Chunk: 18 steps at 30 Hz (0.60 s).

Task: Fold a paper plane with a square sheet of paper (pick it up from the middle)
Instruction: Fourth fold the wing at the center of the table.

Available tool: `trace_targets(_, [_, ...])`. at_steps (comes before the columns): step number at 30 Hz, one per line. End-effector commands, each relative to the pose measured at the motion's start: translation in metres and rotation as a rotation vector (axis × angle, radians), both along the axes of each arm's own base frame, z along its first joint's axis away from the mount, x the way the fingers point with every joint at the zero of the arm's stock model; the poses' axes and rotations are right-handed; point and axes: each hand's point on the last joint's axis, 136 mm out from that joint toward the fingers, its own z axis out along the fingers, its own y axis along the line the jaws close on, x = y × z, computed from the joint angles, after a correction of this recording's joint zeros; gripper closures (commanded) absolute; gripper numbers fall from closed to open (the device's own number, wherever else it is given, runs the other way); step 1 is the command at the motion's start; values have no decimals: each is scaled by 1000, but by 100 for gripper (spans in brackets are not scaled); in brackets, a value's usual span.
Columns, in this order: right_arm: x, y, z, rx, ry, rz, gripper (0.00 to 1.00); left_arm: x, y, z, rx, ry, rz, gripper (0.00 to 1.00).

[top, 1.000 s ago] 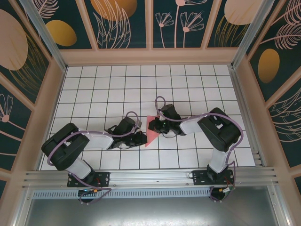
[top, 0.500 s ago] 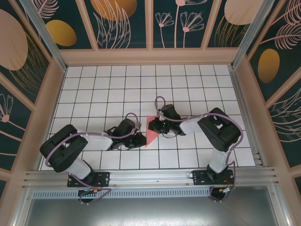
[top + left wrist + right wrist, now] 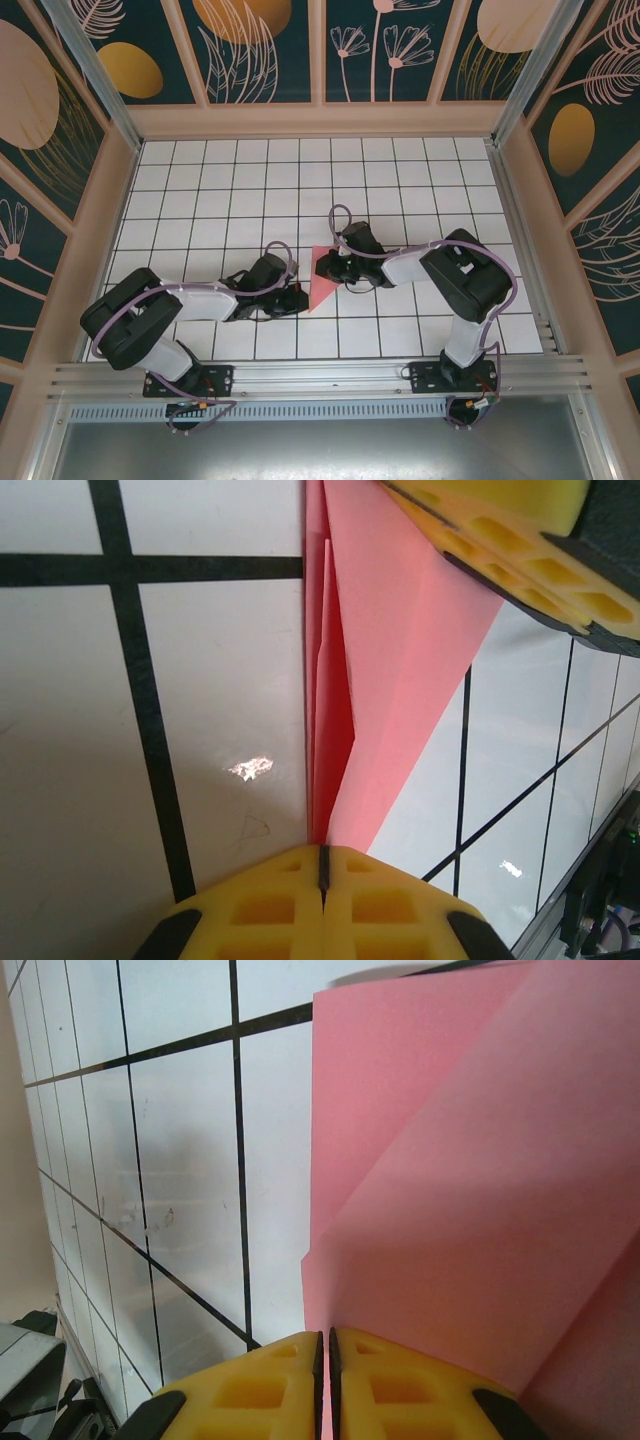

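The square sheet of paper [image 3: 323, 291] is folded into a narrow pink-red triangle on the white grid table, between the two arms. In the left wrist view the paper [image 3: 400, 660] tapers to a point that runs into the seam of my left gripper [image 3: 322, 852], whose yellow fingers are pressed shut on it. My left gripper [image 3: 300, 298] sits at the paper's near-left tip. My right gripper [image 3: 323, 270] is over the far end; its yellow fingers [image 3: 500, 535] show at the top right of the left wrist view. In the right wrist view my right gripper [image 3: 324, 1338] is slightly open at the edge of the paper [image 3: 470, 1180].
The white tiled table [image 3: 230, 190] with black grid lines is walled by a wooden frame [image 3: 310, 120] at the back and sides. A metal rail [image 3: 320, 375] runs along the near edge by the arm bases.
My left gripper's fingers have closed fully onto the paper's tip, and the left arm has shifted slightly. The right arm and the paper have stayed put.
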Motion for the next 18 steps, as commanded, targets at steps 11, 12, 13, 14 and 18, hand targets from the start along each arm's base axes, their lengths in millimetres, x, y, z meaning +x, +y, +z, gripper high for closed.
trace_targets(11, [-26, -36, -63, -238, 131, -31, 87, -42, 30, -23, 146, 128, -10, 93])
trace_targets(12, [-27, -36, -63, -239, 131, -30, 87, -40, 27, -16, 127, 111, -13, 91])
trace_targets(13, [-26, -36, -63, -241, 132, -32, 87, -38, 25, -8, 112, 93, -16, 90])
trace_targets(14, [-26, -36, -63, -240, 130, -31, 87, -33, 21, 3, 87, 63, -16, 89])
trace_targets(18, [-27, -35, -63, -237, 131, -31, 87, -8, 11, 46, 14, -70, 39, 90])
